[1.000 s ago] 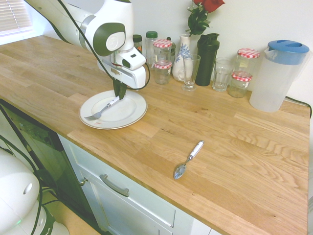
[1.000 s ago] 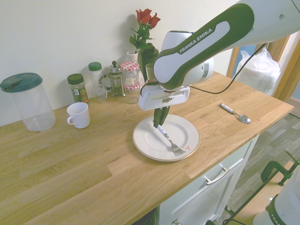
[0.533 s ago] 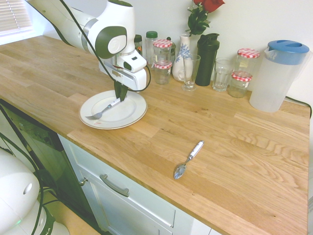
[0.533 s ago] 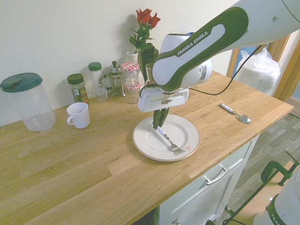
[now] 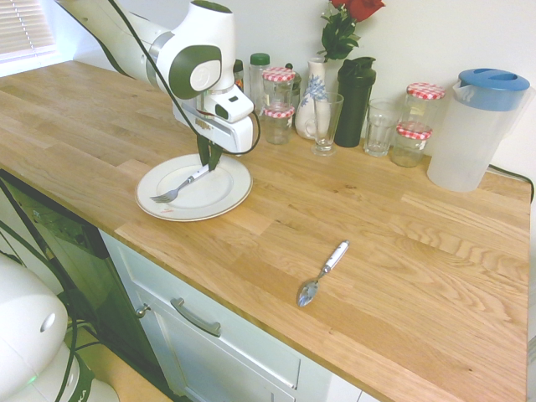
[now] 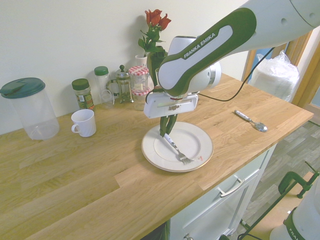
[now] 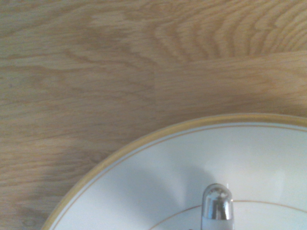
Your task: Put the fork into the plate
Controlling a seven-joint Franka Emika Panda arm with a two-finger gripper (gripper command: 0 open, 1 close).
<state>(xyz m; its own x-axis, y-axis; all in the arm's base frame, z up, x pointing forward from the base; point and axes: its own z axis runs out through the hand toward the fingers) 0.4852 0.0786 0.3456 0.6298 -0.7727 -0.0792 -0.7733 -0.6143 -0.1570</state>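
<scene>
The white arm is reaching over the plate (image 5: 230, 198), and its gripper (image 5: 209, 168) is clenching the fork (image 5: 165, 198) by the pale handle, above the plate's inner area. The fork is slanting, its tines pointing across the plate toward the rim on the cabinet side; whether they are touching the plate is hard to tell. In the wrist view, the handle's rounded silver end is showing over the plate. The spoon (image 5: 308, 292) is lying on the wooden counter (image 5: 402, 301), well apart from the plate. On the plate's other side, the white mug (image 6: 84, 123) is standing upright. Along the wall beyond the plate, jars with checked lids (image 5: 279, 105), a flowered vase (image 5: 312, 100) holding red roses (image 5: 360, 7) and a dark green shaker (image 5: 355, 105) are standing, while a blue-lidded pitcher (image 5: 473, 138) is standing farther from the plate.
</scene>
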